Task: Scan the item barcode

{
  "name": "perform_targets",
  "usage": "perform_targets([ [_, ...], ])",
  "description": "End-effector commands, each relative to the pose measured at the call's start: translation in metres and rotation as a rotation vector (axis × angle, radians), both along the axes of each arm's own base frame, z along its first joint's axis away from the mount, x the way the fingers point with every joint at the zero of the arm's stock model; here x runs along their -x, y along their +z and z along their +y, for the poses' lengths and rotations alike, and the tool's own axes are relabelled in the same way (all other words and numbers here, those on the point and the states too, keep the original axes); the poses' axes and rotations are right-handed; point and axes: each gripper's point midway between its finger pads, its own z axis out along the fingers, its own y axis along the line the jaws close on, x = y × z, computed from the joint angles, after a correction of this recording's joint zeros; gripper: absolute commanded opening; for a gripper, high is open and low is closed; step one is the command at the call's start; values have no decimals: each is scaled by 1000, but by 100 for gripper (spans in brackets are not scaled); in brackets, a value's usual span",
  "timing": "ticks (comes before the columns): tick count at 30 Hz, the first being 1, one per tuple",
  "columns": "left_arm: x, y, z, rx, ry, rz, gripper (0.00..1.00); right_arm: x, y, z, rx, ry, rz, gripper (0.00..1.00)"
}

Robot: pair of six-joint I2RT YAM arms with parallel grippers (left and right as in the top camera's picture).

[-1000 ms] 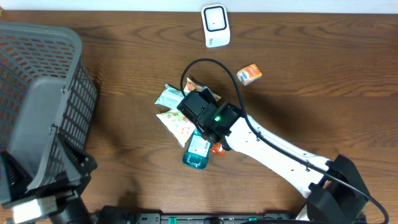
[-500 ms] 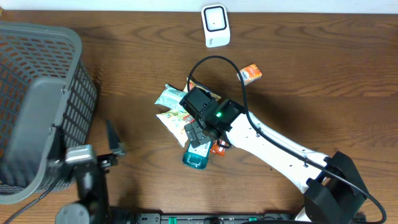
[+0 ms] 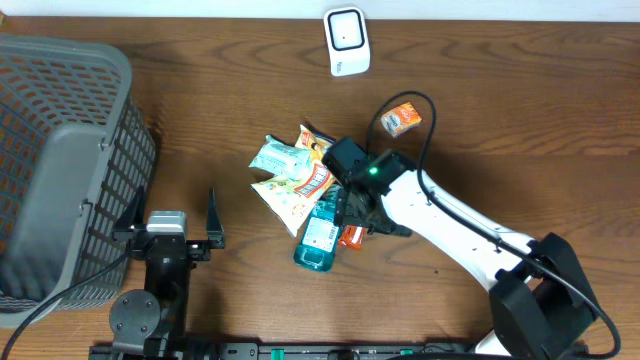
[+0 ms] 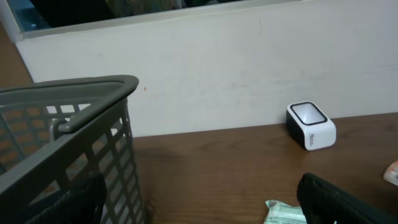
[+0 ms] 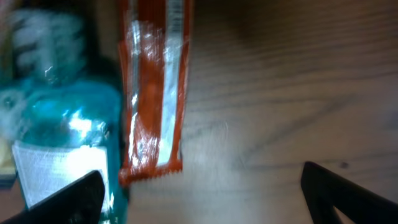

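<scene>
Table: dark brown wood with a visible grain fills the overhead view.
Wall: a plain off-white wall rises behind the table's far edge, seen from the left wrist.
Basket: a grey mesh basket takes up the left end of the table.
Left gripper: the left gripper sits just right of the basket near the front edge, fingers spread wide and holding nothing.
Pile: at mid-table lie a mint packet, a red-striped cream packet, a teal bottle and an orange-red sachet, touching or overlapping.
Right gripper: the right gripper hangs over the pile's right edge with fingers wide apart and nothing pinched; the sachet lies below, beside the bottle.
Carton: a small orange carton lies apart, right of the pile.
Scanner: the white scanner stands at the far edge, well apart from every item.
Change, left arm: a second ago it was tucked into the lower left corner; now it stands out beside the basket.
Change, right arm: it has shifted right off the packets, uncovering the red-striped one, and its cable now arches by the carton.
Unchanged: basket, carton and scanner keep their places.
</scene>
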Motion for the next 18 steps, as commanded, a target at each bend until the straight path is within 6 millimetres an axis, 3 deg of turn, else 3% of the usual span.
perform_targets([
  [1, 1, 3, -3, 14, -16, -7, 98, 4, -19, -2, -15, -106, -1, 80],
  [6, 1, 1, -3, 13, -16, 2, 98, -17, -24, 8, -68, -115, -92, 79],
  [11, 0, -7, -3, 8, -16, 34, 98, -38, -26, -8, -2, -149, -178, 73],
  [18, 1, -11, -3, 7, -16, 51, 98, -41, -53, -8, -6, -157, -121, 68],
])
